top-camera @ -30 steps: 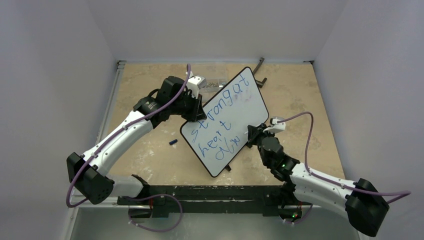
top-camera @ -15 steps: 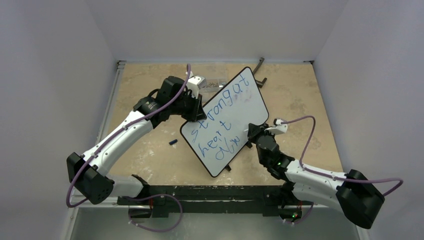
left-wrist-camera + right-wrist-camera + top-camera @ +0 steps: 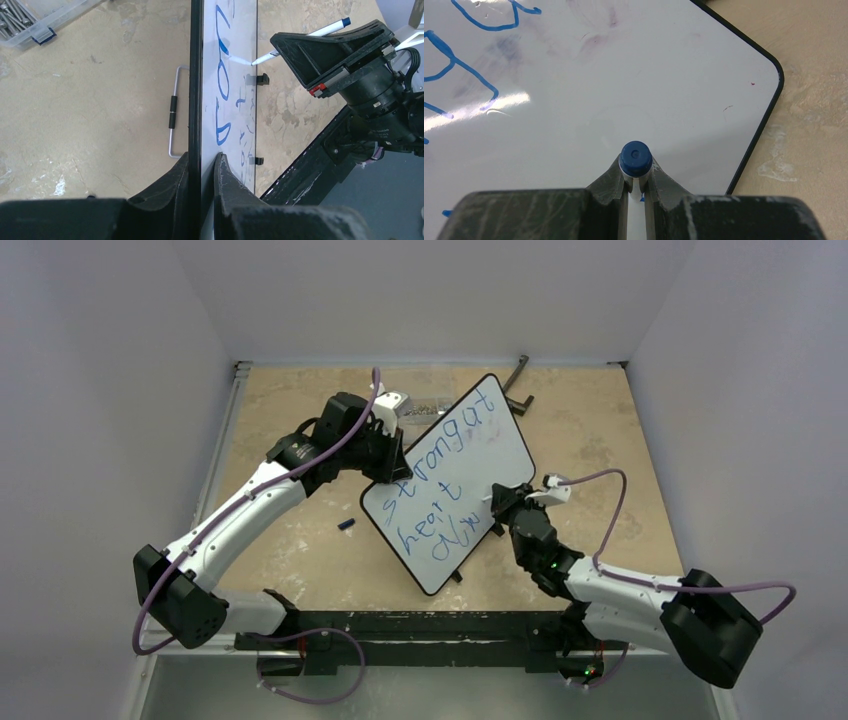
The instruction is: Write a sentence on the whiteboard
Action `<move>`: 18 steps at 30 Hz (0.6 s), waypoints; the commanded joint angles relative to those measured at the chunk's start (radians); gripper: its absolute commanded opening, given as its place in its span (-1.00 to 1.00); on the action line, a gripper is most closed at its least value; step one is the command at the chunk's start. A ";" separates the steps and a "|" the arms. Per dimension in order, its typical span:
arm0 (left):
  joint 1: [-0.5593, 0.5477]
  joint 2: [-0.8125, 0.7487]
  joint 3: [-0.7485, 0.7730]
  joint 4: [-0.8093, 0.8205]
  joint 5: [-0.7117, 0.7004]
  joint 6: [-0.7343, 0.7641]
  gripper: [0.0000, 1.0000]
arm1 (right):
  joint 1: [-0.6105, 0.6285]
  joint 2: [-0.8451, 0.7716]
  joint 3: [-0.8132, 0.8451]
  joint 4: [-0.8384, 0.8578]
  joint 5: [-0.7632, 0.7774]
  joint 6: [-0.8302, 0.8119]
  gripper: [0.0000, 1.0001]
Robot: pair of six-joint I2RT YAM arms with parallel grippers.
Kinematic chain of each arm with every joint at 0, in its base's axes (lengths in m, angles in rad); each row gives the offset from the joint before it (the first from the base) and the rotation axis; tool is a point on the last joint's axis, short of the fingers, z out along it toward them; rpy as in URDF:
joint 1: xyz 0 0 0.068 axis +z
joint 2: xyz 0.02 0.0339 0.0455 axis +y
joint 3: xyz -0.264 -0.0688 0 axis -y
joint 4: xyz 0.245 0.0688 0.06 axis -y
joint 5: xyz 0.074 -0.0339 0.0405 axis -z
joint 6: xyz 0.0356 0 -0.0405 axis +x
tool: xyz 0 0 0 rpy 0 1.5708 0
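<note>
The whiteboard (image 3: 500,445) stands tilted on the table, its black frame clamped at the left edge by my left gripper (image 3: 395,468). In the left wrist view the whiteboard (image 3: 235,45) runs edge-on between the shut jaws of the left gripper (image 3: 202,161). The sentence (image 3: 440,480) is blue lettering in three rows. My right gripper (image 3: 497,502) is shut on a white marker (image 3: 635,157) with a blue end. The marker (image 3: 300,42) has its tip at the board's face beside the lowest row. A faint purple smudge (image 3: 596,40) marks the whiteboard (image 3: 664,85).
A small blue cap (image 3: 346,525) lies on the table left of the board. A clear box of screws (image 3: 30,20) sits behind the left gripper. A black bracket (image 3: 517,380) lies at the back. A wire handle (image 3: 173,112) lies beside the board.
My right gripper has crept slightly at the board with the marker, and its arm has swung inward. The left arm and the board have hardly moved.
</note>
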 commanded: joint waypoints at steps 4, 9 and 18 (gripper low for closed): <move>0.026 0.019 -0.011 -0.149 -0.342 0.181 -1.00 | 0.002 0.073 0.019 0.055 -0.093 0.002 -1.00; 0.025 0.020 -0.011 -0.149 -0.343 0.181 -1.00 | 0.003 0.066 -0.003 0.054 -0.131 0.005 -1.00; 0.026 0.021 -0.011 -0.148 -0.341 0.180 -1.00 | 0.002 0.006 -0.047 0.017 -0.171 0.001 -1.00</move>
